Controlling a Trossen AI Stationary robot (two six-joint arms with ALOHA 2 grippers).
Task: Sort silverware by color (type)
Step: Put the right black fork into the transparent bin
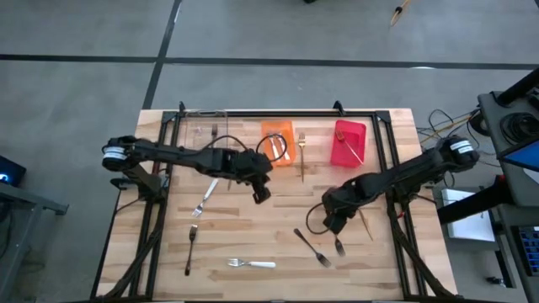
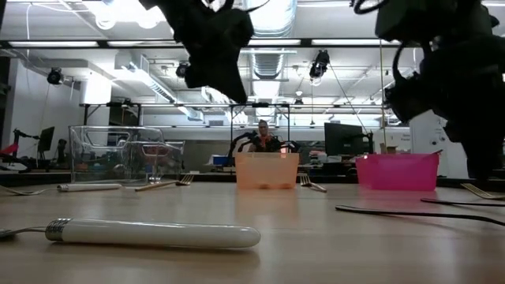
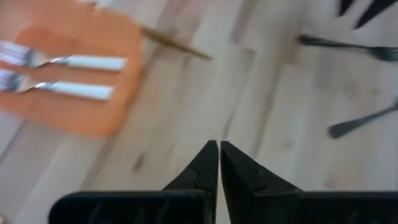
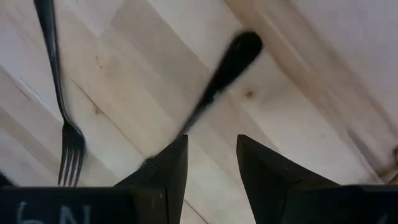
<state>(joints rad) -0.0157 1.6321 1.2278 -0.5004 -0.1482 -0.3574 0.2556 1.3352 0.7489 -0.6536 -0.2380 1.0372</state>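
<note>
Counter [image 1: 278, 236]: pale wooden planks inside a black frame; three bins stand in a row along its 12 o'clock edge.
Dark fork, left [image 1: 191, 247]: lies alone near the 8 o'clock corner, tines toward 12 o'clock.
White-handled fork, left [image 1: 205, 198]: lies aslant at about 9 o'clock, under the left arm.
Clear bin [image 1: 202, 132]: the leftmost bin, at 11 o'clock; a dark fork shows inside it.
Left tool [image 1: 262, 194]: hangs over bare wood just left of centre, at 6 o'clock from the orange bin; its fingers [image 3: 205, 168] are pressed tip to tip with nothing between them.
White-handled fork, front [image 1: 251, 263]: lies flat near the 6 o'clock edge, handle pointing to 3 o'clock.
Orange bin [image 1: 276, 129]: at 12 o'clock; the left wrist view shows two white-handled forks [image 3: 59, 74] lying side by side in it.
Gold fork [image 1: 301, 150]: lies on the wood between the orange and red bins.
Dark fork, centre [image 1: 311, 247]: lies aslant at about 5 o'clock.
Right tool [image 1: 335, 225]: low over the counter at 4 o'clock from centre; its fingers stand partly apart and hold nothing.
Dark fork by the right tool [image 4: 221, 74]: its handle runs up to the gap between the fingers, not clamped.
Second dark fork [image 4: 62, 118]: lies just beside it on the wood.
Red bin [image 1: 349, 140]: the rightmost bin, at 1 o'clock; a gold fork lies in it.
</note>
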